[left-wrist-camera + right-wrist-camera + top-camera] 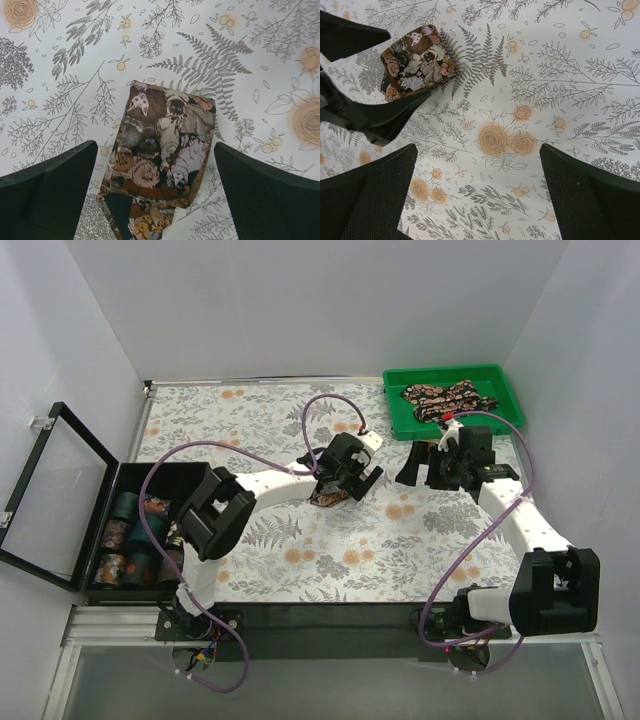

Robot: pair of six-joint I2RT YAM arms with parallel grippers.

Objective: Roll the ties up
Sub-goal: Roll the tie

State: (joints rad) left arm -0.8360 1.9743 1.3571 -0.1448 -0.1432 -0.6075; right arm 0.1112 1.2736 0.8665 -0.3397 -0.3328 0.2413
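Left end effector (348, 485) is hovering above the middle of the cloth-covered counter (250, 415) in the top view, jaws spread wide and gripping nothing. A rolled tie (328, 498) is lying on the cloth directly under it. Right end effector (418, 472) is hanging just beside it, equally wide and empty, near a green tray (405, 425) at the far right corner. Loose ties (445, 397) are lying heaped in that tray. At the left edge a black box (160, 472) is sitting with its lid (55, 495) swung open, and more rolls (135, 540) are packed inside.

From the left wrist, the two dark fingers (50, 195) are standing well apart on either side of the rolled tie (160, 155), touching neither end. The roll is resting flat on the fern print, showing brown fabric printed with cat faces, and a dark tail end is poking out at its near edge.

From the right wrist, its own fingers (590, 195) are framing only bare flowered cloth. The rolled tie (417, 62) is lying far off to the upper left, between the other arm's open fingers (375, 117).
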